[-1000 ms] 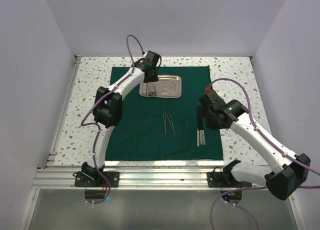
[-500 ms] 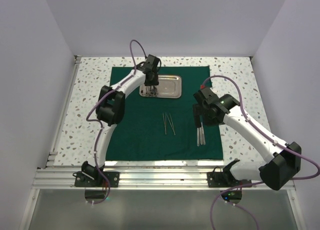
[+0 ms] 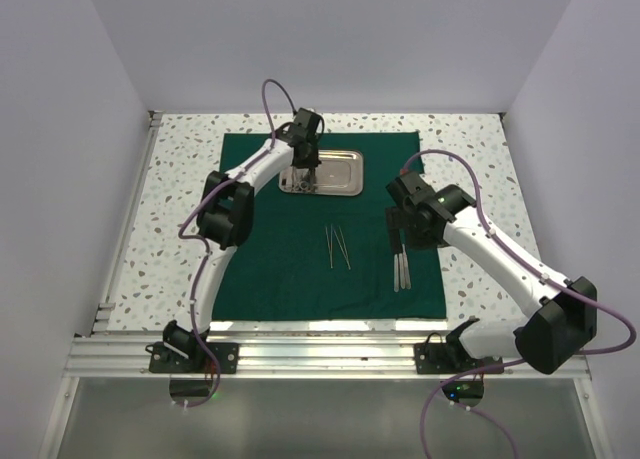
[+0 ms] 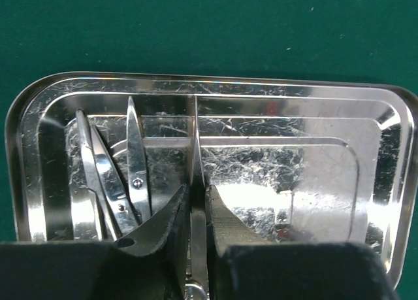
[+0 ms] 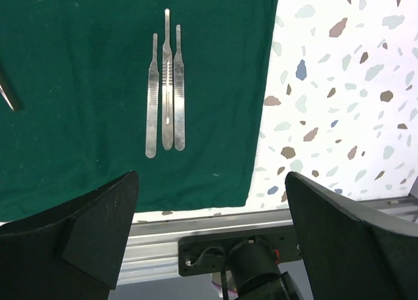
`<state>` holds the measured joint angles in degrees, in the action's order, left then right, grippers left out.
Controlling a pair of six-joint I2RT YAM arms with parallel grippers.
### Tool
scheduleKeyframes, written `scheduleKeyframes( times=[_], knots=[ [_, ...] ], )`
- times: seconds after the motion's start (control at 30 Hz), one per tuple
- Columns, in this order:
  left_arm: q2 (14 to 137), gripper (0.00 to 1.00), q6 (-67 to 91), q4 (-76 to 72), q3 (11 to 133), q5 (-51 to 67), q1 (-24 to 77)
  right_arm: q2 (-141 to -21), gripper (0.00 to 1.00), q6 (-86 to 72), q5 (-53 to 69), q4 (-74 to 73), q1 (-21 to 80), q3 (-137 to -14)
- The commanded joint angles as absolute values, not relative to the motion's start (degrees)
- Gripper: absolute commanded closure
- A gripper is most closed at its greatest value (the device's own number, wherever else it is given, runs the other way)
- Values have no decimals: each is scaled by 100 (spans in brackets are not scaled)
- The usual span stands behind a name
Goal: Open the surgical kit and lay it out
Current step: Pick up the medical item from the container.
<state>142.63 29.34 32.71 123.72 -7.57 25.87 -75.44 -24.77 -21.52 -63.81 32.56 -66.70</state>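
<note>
Starting at the left, the speckled bench (image 3: 165, 224) has a wide bare strip beside the dark green cloth (image 3: 280, 274), which lies spread flat with its near edge just short of the aluminium rail (image 3: 320, 351). The steel tray (image 3: 347, 175) sits on the far part of the cloth, with green showing on all 4 sides of it. The left gripper (image 4: 196, 197) is down inside the tray, pinched tight on 1 slim silver instrument (image 4: 196, 143) that runs along the tray floor. The overhead view hides that grip behind the wrist; only the left wrist cam shows it, plus the scissors (image 4: 134, 163) and a couple more blades (image 4: 90, 159) crowded at the tray's left end, while the tray's right half is bare metal. In the middle of the cloth there's a pair of thin instruments (image 3: 338, 247) with open green all round. Further right, 3 flat handles (image 5: 166, 84) lie side by side, touching, near the cloth's right edge. The right gripper (image 5: 212, 212) hangs over them with its fingers spread wide, holding nothing. The right wrist cam shows the cloth's near right corner ending just short of the rail, then more bare speckled bench to the right.
</note>
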Motion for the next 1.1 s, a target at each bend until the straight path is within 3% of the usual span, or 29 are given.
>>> scheduleKeyframes(
  times=[0.0,0.1,0.5,0.77,1.07],
  knots=[
    [14528,85,3032,3287,12533,-457,2566,-7541,2,-2364,-2188,-6258,3208,-6908],
    [14537,100,3076,3235,12577,-282,2566,-7532,2,-2347,-2197,-6249,3199,-6891],
    [13870,100,3454,1723,12366,1969,2575,-7313,2,-2408,-2171,-6179,3173,-6820],
    [12632,100,3340,2310,11427,1084,2619,-6997,2,-2566,-2005,-6117,3173,-6662],
    [11112,100,3050,2567,8811,-490,3392,-6671,4,-2681,-1433,-5906,3164,-6337]
  ],
)
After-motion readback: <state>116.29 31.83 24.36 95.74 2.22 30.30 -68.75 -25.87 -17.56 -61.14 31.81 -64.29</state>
